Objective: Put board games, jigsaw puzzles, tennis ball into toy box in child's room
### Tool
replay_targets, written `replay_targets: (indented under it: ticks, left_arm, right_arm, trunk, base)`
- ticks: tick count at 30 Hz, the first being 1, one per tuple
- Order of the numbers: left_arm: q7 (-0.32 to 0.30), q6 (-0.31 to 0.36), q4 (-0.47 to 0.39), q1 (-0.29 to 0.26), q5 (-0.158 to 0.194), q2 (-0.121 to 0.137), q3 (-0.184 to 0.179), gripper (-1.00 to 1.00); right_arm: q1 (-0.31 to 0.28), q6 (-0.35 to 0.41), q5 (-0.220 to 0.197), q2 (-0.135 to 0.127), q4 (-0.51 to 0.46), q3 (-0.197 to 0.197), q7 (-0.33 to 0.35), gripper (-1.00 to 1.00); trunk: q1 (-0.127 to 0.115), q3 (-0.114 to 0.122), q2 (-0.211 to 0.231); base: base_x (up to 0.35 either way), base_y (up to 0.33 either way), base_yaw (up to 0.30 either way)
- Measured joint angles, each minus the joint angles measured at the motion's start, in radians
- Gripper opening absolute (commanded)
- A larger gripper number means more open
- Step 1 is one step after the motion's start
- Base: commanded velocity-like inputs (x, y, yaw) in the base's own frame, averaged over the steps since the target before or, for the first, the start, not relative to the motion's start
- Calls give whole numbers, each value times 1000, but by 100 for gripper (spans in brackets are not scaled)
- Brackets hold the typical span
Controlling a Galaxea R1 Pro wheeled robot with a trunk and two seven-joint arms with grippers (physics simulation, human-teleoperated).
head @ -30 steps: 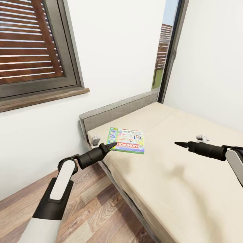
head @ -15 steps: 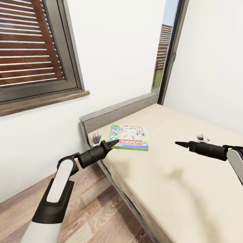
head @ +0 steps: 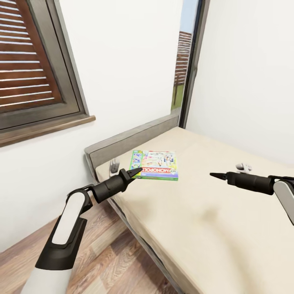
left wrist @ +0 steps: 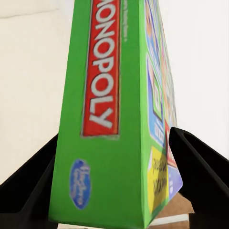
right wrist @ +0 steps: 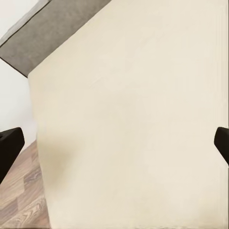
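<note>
Monopoly board game (head: 154, 165), a flat green-edged rectangular box with a red name band, sits between the two black fingers of the left gripper (head: 137, 171), which pinch its near corner; in the left wrist view the box (left wrist: 112, 119) stands edge-on between those fingers (left wrist: 198, 162). It lies over the corner of the beige mattress of the grey-framed bed (head: 212, 212), just in front of the grey headboard (head: 130, 141). Well apart from the box, the right gripper (head: 213, 175) hovers over bare mattress, its fingers (right wrist: 9, 143) spread wide at either edge of the right wrist view.
</note>
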Motion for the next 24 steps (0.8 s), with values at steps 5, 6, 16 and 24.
replay_targets:
  ticks: [5, 6, 16, 24]
  left_arm:
    - [1, 0, 0, 0, -2, 2, 0, -100]
    - [1, 0, 0, 0, -2, 2, 0, -100]
    - [1, 0, 1, 0, -4, 2, 0, -100]
    - [1, 0, 1, 0, -4, 3, 0, -100]
  right_arm:
    - [1, 7, 1, 1, -8, 0, 0, 100]
    - [1, 7, 1, 1, -8, 0, 0, 100]
    - [1, 9, 1, 1, -11, 0, 0, 100]
    - [1, 10, 1, 1, -11, 0, 0, 100]
  trunk:
    - [-19, 18, 35]
    - [-23, 21, 42]
    - [-61, 57, 112]
    - [-92, 86, 168]
  base:
    - [0, 0, -277]
    - [0, 0, -278]
    - [0, 0, -279]
    - [0, 0, -280]
